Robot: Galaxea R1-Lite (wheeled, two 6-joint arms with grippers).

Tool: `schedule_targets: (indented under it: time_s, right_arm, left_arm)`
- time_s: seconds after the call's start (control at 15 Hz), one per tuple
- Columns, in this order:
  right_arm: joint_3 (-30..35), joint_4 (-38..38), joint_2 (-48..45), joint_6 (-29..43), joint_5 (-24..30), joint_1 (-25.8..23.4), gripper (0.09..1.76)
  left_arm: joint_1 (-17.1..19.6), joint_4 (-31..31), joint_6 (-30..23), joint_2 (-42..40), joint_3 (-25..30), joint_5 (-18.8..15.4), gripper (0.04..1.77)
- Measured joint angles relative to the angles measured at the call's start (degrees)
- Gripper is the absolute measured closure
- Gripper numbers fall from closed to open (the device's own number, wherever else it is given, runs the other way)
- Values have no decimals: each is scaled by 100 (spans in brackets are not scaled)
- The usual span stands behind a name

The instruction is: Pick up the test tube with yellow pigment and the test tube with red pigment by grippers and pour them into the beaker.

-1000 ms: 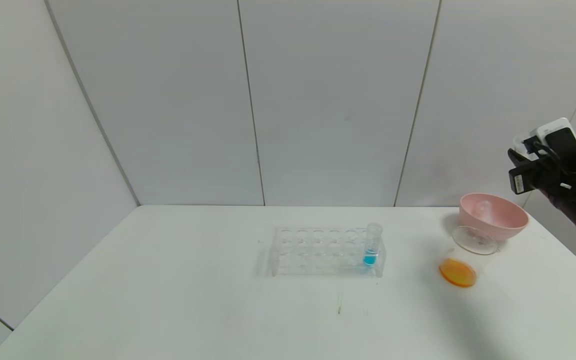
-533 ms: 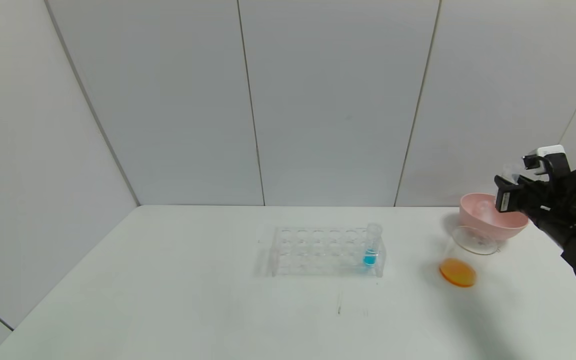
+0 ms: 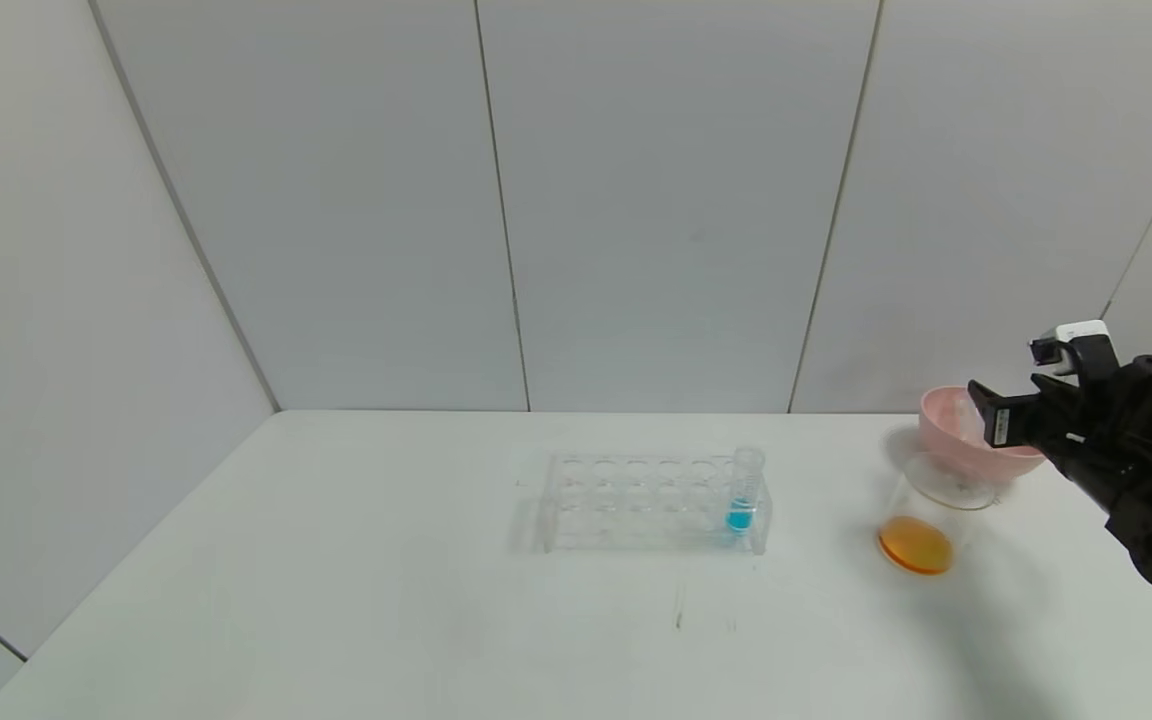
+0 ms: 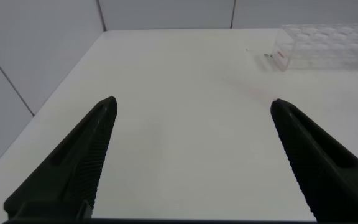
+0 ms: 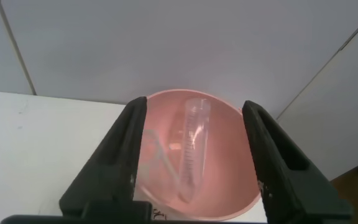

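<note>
The beaker (image 3: 936, 495) stands on the table at the right with orange liquid in its bottom. Just behind it is a pink bowl (image 3: 941, 425). My right gripper (image 3: 994, 418) hovers over the bowl's near right rim, open and empty. In the right wrist view its jaws (image 5: 194, 104) stand wide on either side of the bowl (image 5: 229, 168), where two empty clear tubes lie, one (image 5: 193, 143) in the middle and one (image 5: 157, 162) beside it. No tube with yellow or red liquid shows. My left gripper (image 4: 192, 104) is open and empty over bare table, out of the head view.
A clear many-holed rack (image 3: 636, 500) stands mid-table with a blue-liquid tube (image 3: 742, 490) at its right end; the rack also shows far off in the left wrist view (image 4: 328, 46). Grey walls close the back and left. The table's right edge is near my right arm.
My right gripper has come down and moved left, from high beside the bowl to just over its rim. The beaker, rack and blue tube have not moved.
</note>
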Motion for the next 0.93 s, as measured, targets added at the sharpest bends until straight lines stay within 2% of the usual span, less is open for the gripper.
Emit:
schedule_targets:
  time_s: [0.27,0.47,0.67,0.93]
  right_arm:
    - [-9,60,-416,83,15,-52,49]
    - [57,525,-1447,291,24,-138,38]
    - [226,1571,-3076,546,24,-257,30]
    - [545,3673,-6042,1033,-108,-191,24]
  left_arm:
    - [0,0,0,0,0,0,5]
    - [0,0,0,0,0,-2,5]
    - [0,0,-2,0,0,0,5]
    - [0,0,-2,0,0,0,5]
